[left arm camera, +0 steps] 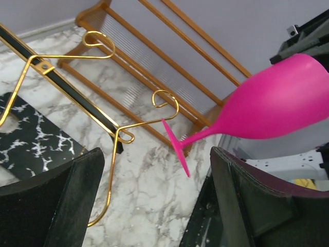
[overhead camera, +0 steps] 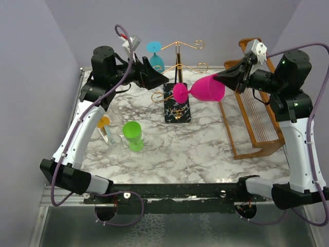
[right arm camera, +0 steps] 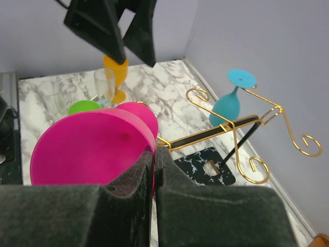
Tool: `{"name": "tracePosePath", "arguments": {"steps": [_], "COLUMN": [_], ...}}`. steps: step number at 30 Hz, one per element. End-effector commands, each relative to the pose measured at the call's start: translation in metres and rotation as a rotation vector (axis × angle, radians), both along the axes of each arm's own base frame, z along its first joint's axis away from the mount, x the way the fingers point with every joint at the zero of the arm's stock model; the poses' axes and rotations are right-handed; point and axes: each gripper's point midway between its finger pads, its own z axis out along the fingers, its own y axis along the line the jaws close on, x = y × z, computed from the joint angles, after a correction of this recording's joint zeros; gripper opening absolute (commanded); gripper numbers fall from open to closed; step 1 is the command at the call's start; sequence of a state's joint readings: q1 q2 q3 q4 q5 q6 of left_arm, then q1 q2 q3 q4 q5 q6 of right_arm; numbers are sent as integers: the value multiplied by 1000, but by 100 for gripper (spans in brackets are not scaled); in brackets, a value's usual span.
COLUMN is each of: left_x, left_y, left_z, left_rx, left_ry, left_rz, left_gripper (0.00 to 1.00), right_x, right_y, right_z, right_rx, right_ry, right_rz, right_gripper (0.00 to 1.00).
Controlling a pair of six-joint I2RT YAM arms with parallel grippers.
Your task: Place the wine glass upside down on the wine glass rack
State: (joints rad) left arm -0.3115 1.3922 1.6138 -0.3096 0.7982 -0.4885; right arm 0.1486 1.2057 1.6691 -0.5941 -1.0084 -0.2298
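Observation:
My right gripper is shut on the rim of a pink wine glass, held sideways in the air with its foot toward the rack. In the right wrist view the pads pinch the cup wall of the pink glass. The gold wire rack stands on its black speckled base at the back middle; a blue glass hangs upside down on its left arm. My left gripper is open and empty, just left of the rack. In the left wrist view the pink glass hovers beyond the open fingers.
A green cup, a clear glass and an orange glass stand on the marble table at the left. A brown wooden slatted rack stands at the right. Purple walls enclose the table.

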Motion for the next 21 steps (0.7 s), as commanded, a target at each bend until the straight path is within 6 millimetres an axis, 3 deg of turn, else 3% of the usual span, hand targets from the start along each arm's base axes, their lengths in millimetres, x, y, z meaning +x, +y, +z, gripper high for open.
{"name": "tracePosePath", "arguments": {"steps": [1,8,18,21], "left_x": [-14,-8,-13,-10], "left_y": [-16,-18,-31,-34], "left_z": [5,-10,-4,-6], "left_rx": [-75,-66,-85,-79], "left_ry": [59,89,94,101], "left_rz": [-85,-59,-85,-78], "left_gripper": [86,84,81,75], "right_x": [25,26,32,33], "right_y": [-11,-7,-8,-8], "right_z": [34,37,37,37], "right_rx": [79,121,155,159], "right_ry": [-46,-24,-1,2], "right_rz": [-148,-133,-156,-157], "right_gripper": [1,1,1,1]}}
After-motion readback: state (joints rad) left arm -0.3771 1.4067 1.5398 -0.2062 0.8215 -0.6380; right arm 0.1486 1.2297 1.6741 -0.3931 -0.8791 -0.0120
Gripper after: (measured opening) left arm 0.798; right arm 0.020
